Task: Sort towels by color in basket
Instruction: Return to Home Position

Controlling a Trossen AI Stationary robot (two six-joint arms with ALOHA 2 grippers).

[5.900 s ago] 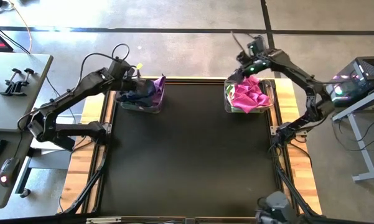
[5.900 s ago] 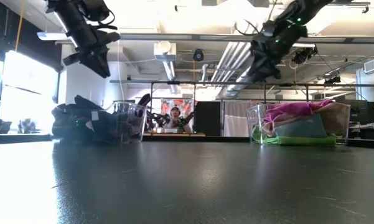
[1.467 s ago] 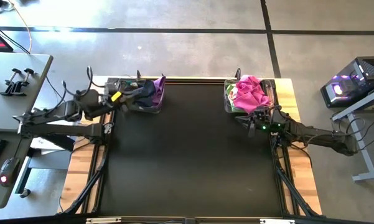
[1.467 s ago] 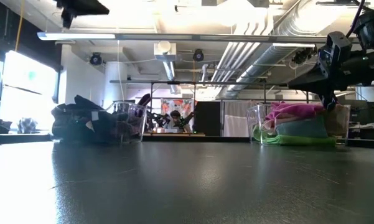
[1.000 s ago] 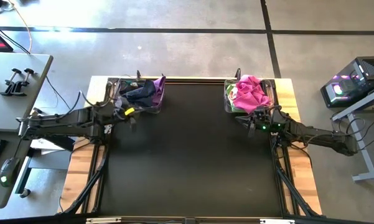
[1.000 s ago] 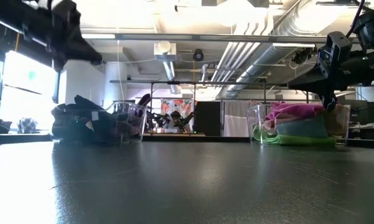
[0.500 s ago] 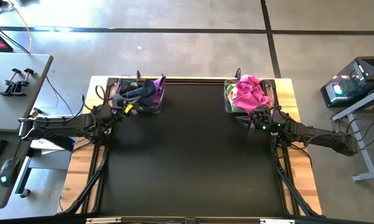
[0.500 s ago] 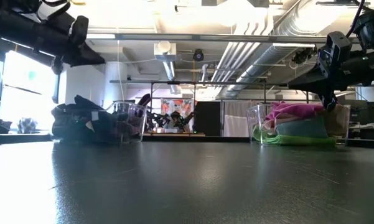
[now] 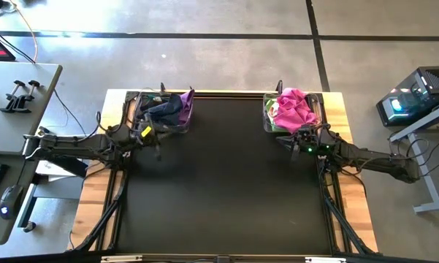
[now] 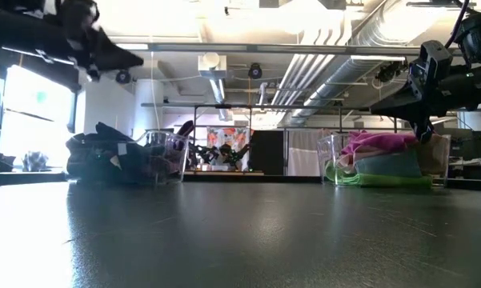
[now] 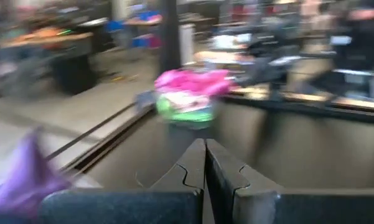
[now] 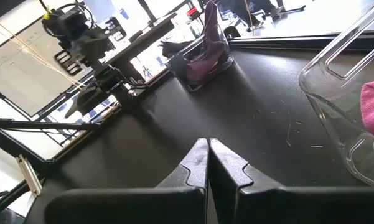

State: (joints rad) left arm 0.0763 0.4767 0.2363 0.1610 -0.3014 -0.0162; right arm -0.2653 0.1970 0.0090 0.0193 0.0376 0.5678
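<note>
Dark towels, navy, black and purple point(image 9: 168, 108), lie heaped in a clear basket point(image 9: 161, 124) at the table's far left. Magenta, pink and lime towels point(image 9: 292, 108) fill a clear basket point(image 9: 269, 123) at the far right; in the low view they show as a pink and green heap point(image 10: 380, 164). My left gripper point(image 9: 155, 137) is shut and empty, just near of the left basket. My right gripper point(image 9: 286, 140) is shut and empty, just near of the right basket. Its shut fingers show in the right wrist view point(image 12: 208, 158).
The black mat point(image 9: 219, 183) stretches between the two baskets and toward the near edge. Wooden table borders point(image 9: 102, 183) run along both sides. A desk point(image 9: 14, 95) stands left of the table and a computer point(image 9: 424, 91) to its right.
My left arm has swung over the table's left side: its gripper went toward the near edge, away from the left basket, back a little toward the left edge, then right again to its place by the basket. The right arm has moved lower and toward the near edge.
</note>
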